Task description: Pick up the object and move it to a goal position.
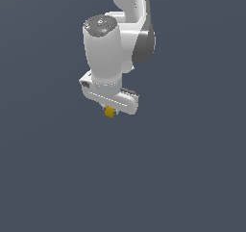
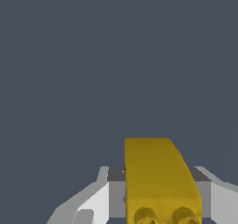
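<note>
We held the yellow block (image 2: 158, 176) tight between the fingers (image 2: 100, 202) of our end effector (image 1: 111, 109). The block (image 1: 110, 112) poked out just under it. Our white arm (image 1: 113, 43) reached up behind, over plain grey.

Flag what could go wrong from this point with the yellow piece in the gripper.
1. The yellow block is tiny next to the gripper and pokes out below it, so the hold may be shallow; a fast move could shake it loose.
2. In the wrist view the block fills the space between the fingers, hiding what lies below and making placement harder to judge.
</note>
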Tool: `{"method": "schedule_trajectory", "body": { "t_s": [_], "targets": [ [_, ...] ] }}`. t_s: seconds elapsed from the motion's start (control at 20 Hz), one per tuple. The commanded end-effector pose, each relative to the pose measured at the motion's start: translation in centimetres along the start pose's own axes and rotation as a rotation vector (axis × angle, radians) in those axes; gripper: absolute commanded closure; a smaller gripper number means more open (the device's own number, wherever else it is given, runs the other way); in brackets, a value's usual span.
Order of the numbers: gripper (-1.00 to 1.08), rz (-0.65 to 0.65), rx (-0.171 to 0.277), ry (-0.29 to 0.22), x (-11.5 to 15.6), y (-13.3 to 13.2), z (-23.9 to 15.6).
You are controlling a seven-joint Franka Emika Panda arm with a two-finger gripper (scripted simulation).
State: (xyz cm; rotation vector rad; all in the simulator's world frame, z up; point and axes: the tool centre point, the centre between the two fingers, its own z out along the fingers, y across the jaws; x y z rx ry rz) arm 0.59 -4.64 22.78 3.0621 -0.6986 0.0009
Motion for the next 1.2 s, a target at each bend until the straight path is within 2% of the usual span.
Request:
{"method": "schedule_trajectory", "body": {
  "t_s": [0.0,0.55,1.15],
  "targets": [
    [1.08,0.000,0.000,0.000,1.0,0.1,-2.4],
    [1.08,-0.001,0.000,0.000,4.3,0.2,-9.6],
    [1.08,-0.001,0.000,-0.001,5.5,0.2,-11.7]
  ]
}}
